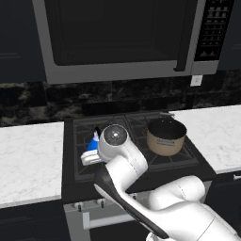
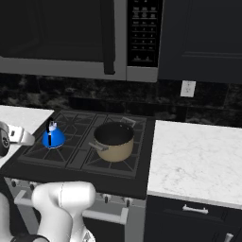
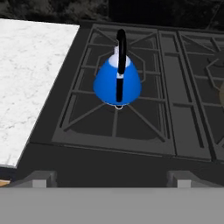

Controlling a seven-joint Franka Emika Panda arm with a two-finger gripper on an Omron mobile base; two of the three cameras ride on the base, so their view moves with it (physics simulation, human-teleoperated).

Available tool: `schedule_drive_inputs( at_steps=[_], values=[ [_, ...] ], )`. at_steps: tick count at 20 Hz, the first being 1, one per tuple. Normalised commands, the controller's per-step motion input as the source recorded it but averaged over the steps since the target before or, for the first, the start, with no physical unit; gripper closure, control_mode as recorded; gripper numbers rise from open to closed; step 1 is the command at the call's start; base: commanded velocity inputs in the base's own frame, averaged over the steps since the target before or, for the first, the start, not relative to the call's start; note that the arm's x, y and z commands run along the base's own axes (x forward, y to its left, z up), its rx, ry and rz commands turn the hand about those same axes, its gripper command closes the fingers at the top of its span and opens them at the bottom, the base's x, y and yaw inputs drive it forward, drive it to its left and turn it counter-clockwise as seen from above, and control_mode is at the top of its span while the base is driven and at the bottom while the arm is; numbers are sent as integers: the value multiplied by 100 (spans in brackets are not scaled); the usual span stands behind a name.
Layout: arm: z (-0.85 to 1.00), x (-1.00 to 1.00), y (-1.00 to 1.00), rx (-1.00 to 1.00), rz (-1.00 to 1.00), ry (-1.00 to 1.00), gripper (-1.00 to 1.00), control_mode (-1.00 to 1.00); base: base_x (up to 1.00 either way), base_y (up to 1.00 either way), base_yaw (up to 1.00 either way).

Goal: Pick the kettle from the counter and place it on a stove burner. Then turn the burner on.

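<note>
On the left, a flat white marble-look countertop (image 1: 28, 160) with faint grey veins is seen, and a second stretch of the same stone (image 2: 198, 158) lies on the right side of the black stove top (image 2: 142, 156). Between the two stretches the stove is placed, with square black cast-iron grates. The small bright blue cone-shaped kettle (image 3: 117, 81) with a thin black arched handle is standing upright on the round black gas burner (image 3: 116, 111) at the left front of the stove, near the counter edge. In the left base view the kettle (image 1: 93, 142) is partly hidden by the white arm.

To the right of the kettle, a wide beige pot (image 2: 113, 141) with a dark inside is set on the neighbouring grate, well apart from the kettle. One kettle and one pot are counted; four burners seem to be there, but the far ones are too dark to be counted surely.

The two-finger gripper (image 3: 111, 179) is held in front of the kettle with its jaws spread wide, and nothing is held between them.

Above the stove a grey microwave oven (image 1: 117, 37) is mounted. Its button panel (image 2: 144, 30) carries small markings that cannot be read. A white wall socket (image 2: 187, 88) is seen on the dark backsplash at the right.
</note>
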Motion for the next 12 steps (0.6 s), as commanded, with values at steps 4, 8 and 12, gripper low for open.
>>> schedule_drive_inputs(
  at_steps=[4, 8, 12],
  values=[
    [0, 0, 9, 0, 0, 0, -100, -100, 0, 0, 0],
    [-4, -7, 10, 0, 0, 0, -100, -100, 0, 0, 0],
    [-25, -6, 19, 0, 0, -13, -100, -100, 0, 0, 0]
  ],
)
